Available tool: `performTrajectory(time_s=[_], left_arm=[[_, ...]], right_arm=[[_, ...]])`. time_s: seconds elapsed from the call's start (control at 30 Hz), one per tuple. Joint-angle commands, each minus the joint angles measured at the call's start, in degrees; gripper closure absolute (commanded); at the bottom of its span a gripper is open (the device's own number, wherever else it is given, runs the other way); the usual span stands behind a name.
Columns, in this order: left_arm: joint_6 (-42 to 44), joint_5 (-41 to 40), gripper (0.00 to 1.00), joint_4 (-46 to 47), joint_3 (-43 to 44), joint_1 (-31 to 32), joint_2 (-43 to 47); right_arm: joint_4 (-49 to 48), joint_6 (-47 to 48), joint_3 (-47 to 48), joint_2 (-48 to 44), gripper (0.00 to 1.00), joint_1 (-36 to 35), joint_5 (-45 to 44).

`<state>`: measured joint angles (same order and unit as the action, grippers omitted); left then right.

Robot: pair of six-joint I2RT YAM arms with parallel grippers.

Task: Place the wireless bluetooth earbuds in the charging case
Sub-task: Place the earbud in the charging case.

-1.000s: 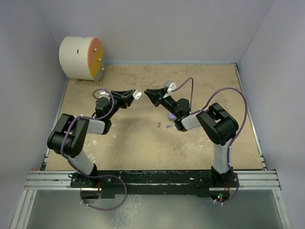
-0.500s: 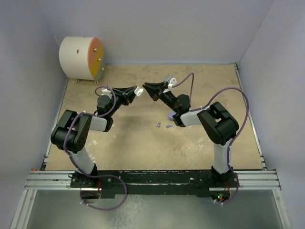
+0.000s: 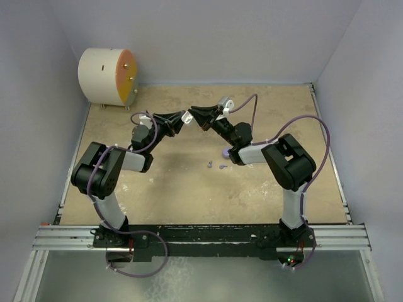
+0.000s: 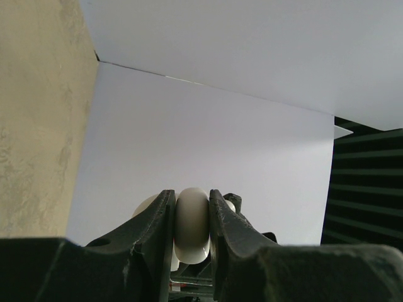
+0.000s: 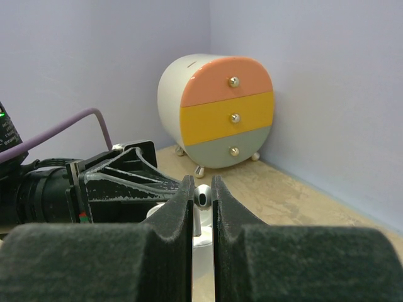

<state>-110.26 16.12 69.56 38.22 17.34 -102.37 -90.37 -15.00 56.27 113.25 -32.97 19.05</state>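
My left gripper [image 3: 182, 117] is raised above the table and shut on the white half of the charging case [image 4: 191, 221], a rounded disc squeezed edge-on between its jaws [image 4: 191, 196]. My right gripper [image 3: 193, 113] meets it tip to tip and is shut on one of the wireless bluetooth earbuds [image 5: 203, 196], a whitish stemmed bud with a grey tip. In the right wrist view the bud's stem hangs just over the white case half [image 5: 203, 242]. A lilac disc [image 3: 227, 153] lies on the table beside the right arm, with two tiny lilac buds [image 3: 210, 165] [image 3: 221, 167] close by.
A big white drum with orange, yellow and grey drawers [image 3: 107, 77] stands in the back left corner, also ahead in the right wrist view [image 5: 220, 113]. Pale walls close in the tan table [image 3: 189, 195] on three sides.
Both grippers have risen and moved toward the back and toward each other. Their tips, apart a second ago, now almost touch. Neither grip has changed.
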Motion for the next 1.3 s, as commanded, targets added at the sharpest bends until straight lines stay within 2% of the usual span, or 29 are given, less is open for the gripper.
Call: performTrajectory(time_s=[0.0, 1.27], left_arm=[[-1.60, 0.05, 1.00, 5.15, 2.01, 0.39, 0.28], [-3.91, -1.09, 1.00, 7.86, 3.25, 1.10, -1.34]], right_arm=[[-45.25, -0.29, 1.56, -0.36, 1.00, 0.44, 0.73], [-46.57, 0.15, -2.47, -3.36, 1.00, 0.51, 1.67]])
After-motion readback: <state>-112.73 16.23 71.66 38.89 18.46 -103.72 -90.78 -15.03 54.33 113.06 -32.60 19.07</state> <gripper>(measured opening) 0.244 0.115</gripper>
